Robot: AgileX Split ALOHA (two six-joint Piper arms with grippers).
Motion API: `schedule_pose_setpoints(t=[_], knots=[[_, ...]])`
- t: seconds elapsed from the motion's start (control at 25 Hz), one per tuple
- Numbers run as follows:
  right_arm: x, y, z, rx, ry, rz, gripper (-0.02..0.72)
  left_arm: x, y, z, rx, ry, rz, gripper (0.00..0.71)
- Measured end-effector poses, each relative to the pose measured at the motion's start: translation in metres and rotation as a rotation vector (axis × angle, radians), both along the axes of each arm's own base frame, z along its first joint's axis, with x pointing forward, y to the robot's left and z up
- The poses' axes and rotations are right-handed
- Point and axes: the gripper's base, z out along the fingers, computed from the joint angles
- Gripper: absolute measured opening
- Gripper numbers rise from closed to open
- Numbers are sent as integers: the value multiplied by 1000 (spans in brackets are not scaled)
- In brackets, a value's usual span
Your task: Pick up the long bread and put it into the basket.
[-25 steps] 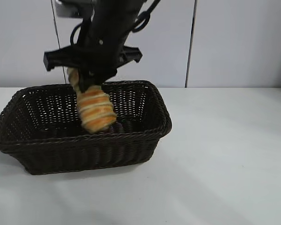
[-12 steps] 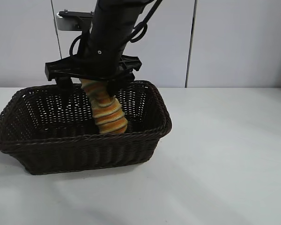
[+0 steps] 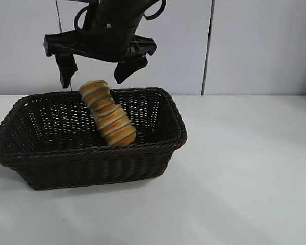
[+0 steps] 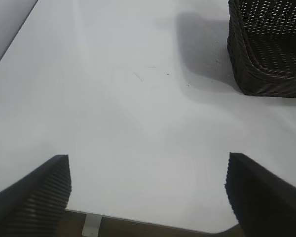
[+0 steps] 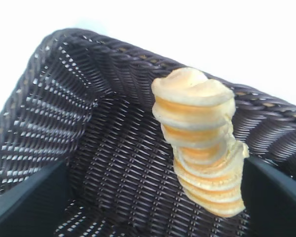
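One bread [image 3: 107, 114] stands tilted inside the basket [image 3: 86, 163], its lower end down on the woven floor near the front wall and its upper end poking above the rim toward the back wall. Crosswise orange-brown stripes ring the loaf from end to end. In the right wrist view the bread [image 5: 201, 140] shows lengthwise, rising from the basket floor [image 5: 113, 163] with the braided rim curving behind it.

Nothing grips the loaf. Above it hangs the right gripper [image 3: 98, 71], clear of the bread and above the basket's back rim, with its jaws spread wide: one finger points down to the side of the loaf's top end, the other hangs on the opposite side, and neither touches it. In the right wrist view the two dark fingers [image 5: 24, 197] frame the basket interior, well apart from each other, with the loaf between and beyond them.

The basket sits on the white table [image 3: 245, 178] toward its left side, as the exterior view shows it, with a pale wall behind.

Off to the side, the left gripper [image 4: 148, 197] hovers over bare table [image 4: 138, 98], its jaws also wide and holding nothing; a corner of the basket [image 4: 266, 54] shows farther off in its wrist view.
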Motion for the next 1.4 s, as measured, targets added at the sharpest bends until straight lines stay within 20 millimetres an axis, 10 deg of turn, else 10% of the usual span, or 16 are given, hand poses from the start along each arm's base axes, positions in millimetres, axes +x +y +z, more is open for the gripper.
schedule_pose_setpoints(t=[0.36,0.72,0.96,1.12,1.4], knots=[[-24,-109,102,-84,-181,-282,659,0,0,0,0,0,0,615],[-33,-252,136,-303,-192,-782,659,0,0,0,0,0,0,615],[-54,-283,151,-258,-185,-832,659,0,0,0,0,0,0,615],[-103,-283,185,-151,-277,-793,659,0,0,0,0,0,0,615],[-278,-283,226,119,-536,-599,659,0,0,0,0,0,0,615]])
